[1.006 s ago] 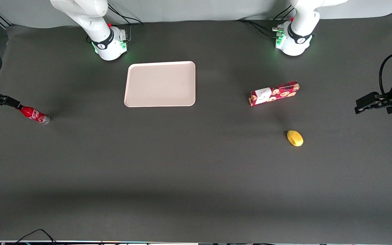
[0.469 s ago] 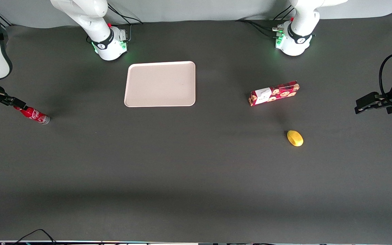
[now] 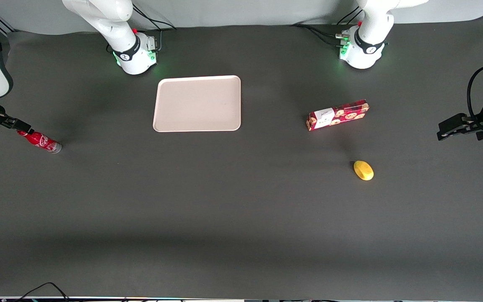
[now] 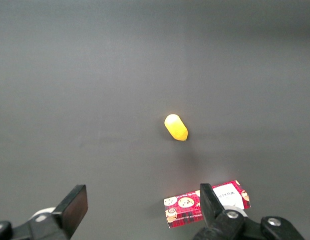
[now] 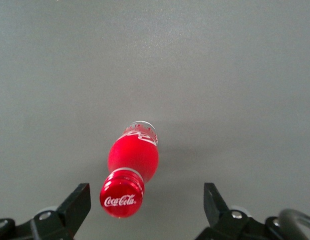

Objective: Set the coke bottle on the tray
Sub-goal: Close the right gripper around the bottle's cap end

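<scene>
pincer (image 3: 20, 126) over coke bottle (image 3: 42, 141) cap

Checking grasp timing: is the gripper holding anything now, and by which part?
Nothing. The open gripper hovers above the coke bottle, fingers either side of its cap, not touching.

Your right arm: white-and-black links low at the working end | black two-finger gripper (image 5: 144, 207) angled down well above the table | fingers (image 5: 77, 204) spread wide, holding nothing

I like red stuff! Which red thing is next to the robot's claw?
The coke bottle, right by the open gripper. The red snack box lies toward the parked arm's end.
</scene>
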You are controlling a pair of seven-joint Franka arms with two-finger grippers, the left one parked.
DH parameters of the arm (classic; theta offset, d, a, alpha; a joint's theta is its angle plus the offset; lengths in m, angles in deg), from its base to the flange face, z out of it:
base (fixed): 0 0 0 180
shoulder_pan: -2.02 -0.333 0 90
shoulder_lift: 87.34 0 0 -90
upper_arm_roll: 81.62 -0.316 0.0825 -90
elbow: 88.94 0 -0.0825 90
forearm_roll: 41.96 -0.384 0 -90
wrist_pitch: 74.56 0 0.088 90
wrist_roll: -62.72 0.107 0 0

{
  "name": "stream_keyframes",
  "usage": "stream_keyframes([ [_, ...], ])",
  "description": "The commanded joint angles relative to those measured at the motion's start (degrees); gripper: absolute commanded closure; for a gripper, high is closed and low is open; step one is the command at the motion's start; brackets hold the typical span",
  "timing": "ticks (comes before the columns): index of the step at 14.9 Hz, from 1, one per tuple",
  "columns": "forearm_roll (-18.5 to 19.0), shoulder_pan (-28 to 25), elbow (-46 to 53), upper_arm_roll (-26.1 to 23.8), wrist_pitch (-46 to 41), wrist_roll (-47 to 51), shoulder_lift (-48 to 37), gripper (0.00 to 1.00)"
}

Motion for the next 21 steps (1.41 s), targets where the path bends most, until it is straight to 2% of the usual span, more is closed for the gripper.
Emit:
stream_keyframes([
  [1,-4.17,-0.23,-0.11,0.05,2.04,-1.91,1.0,0.07],
  [3,-4.98,-0.5,-0.12,0.05,2.58,-1.91,1.62,0.23],
  [4,-4.98,-0.5,-0.03,0.05,2.58,-1.91,1.71,0.28],
  [6,-4.98,-0.59,-0.03,0.05,2.58,-1.91,1.71,0.53],
  [7,-4.98,-0.59,-0.03,0.05,2.58,-1.91,1.71,0.72],
  [8,-4.98,-0.59,0.06,0.05,2.58,-1.91,1.71,1.0],
  [14,-4.19,-2.16,1.72,-0.48,1.53,-1.65,1.19,1.0],
  [18,-4.02,-2.87,11.19,-0.83,-13.47,-1.21,-1.18,1.0],
  [21,-1.04,-2.87,19.37,-0.92,-24.1,-1.21,-3.91,1.0],
])
